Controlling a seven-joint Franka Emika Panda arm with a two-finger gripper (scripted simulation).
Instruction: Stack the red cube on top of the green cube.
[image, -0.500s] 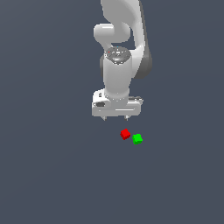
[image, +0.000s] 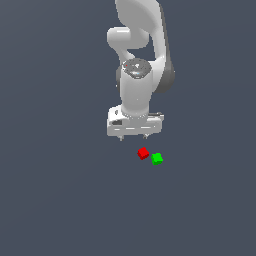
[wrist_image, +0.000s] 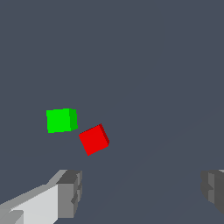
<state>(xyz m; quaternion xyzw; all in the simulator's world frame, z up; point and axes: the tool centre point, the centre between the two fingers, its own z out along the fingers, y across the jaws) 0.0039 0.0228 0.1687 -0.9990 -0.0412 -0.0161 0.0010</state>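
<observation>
The red cube lies on the dark grey floor, with the green cube close beside it on the exterior view's right, apart by a small gap. My gripper hangs above the floor, up and toward the exterior view's left of the red cube, and is open and empty. In the wrist view the red cube sits turned at an angle beside the green cube, both ahead of my spread fingertips.
The plain dark grey floor fills both views. The white arm rises above the gripper.
The arm and the cubes stand almost as they did half a second ago; the gripper has moved slightly down the exterior view, toward the cubes.
</observation>
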